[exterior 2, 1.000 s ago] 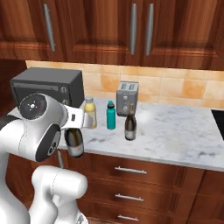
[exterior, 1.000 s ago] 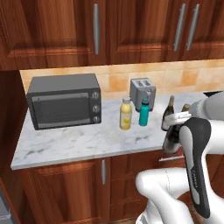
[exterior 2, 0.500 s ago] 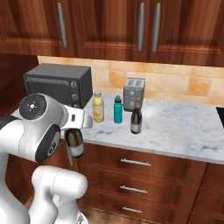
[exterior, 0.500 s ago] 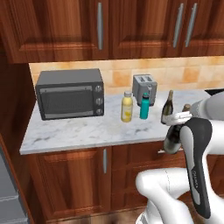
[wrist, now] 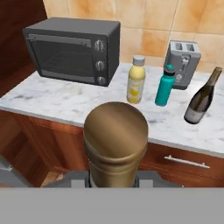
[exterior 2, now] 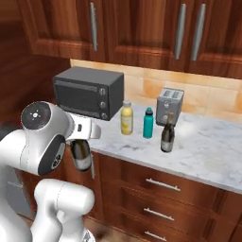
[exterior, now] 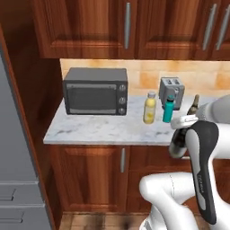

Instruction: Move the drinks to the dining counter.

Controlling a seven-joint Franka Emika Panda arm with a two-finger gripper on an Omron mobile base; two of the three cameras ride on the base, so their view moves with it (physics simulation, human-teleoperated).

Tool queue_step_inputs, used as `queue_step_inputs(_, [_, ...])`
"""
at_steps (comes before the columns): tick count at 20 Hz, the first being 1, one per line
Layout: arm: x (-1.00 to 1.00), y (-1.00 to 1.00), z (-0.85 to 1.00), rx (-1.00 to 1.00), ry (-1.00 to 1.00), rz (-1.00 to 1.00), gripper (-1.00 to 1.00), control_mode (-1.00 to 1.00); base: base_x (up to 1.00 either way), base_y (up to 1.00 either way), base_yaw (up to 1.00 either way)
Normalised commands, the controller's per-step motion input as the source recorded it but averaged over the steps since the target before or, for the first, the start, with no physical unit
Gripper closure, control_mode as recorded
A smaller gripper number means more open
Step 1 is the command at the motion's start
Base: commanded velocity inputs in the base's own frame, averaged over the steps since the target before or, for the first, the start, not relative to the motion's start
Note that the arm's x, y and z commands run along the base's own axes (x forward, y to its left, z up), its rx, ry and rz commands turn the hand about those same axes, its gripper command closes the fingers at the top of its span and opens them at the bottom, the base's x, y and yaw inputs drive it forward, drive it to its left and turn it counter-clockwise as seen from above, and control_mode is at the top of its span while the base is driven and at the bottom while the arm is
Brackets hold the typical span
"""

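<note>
The tool is closed on a dark wine bottle. In the hand view this held bottle stands in the foreground, seen from its brown round end, and it hides the fingertips almost fully. In the left base view the held bottle hangs in front of the wooden cabinet doors, below the edge of the counter and off its marble top. In the right base view it is just beside the white arm, also lower than the counter edge.

The other drinks stand on the counter, and the toaster is the landmark for them. The yellow bottle with a white cap stands upright in front of the toaster and to its left, between the toaster and the microwave oven. The teal bottle with a dark cap stands upright just in front of the toaster, near the yellow bottle but apart from it. The second wine bottle with a pale label is to the right of the toaster and a little in front; it looks tilted in the hand view, while in the right base view it stands upright. In the left base view only its neck shows behind the arm.

The microwave oven is at the left end of the counter, well apart from the toaster, against the tan tile wall.
</note>
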Motion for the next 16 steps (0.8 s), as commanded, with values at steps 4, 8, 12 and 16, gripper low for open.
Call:
queue_step_inputs(4, [0.0, 0.0, 0.0, 0.0, 0.0, 0.0, 1.0, 1.0, -0.39, -0.01, 0.51])
queue_step_inputs(8, [0.0, 0.0, 0.0, 0.0, 0.0, 0.0, 1.0, 1.0, -0.41, 0.0, 0.55])
queue_step_inputs(12, [0.0, 0.0, 0.0, 0.0, 0.0, 0.0, 1.0, 1.0, -0.37, 0.0, 0.55])
queue_step_inputs(16, [0.0, 0.0, 0.0, 0.0, 0.0, 0.0, 1.0, 1.0, -0.34, 0.0, 0.54])
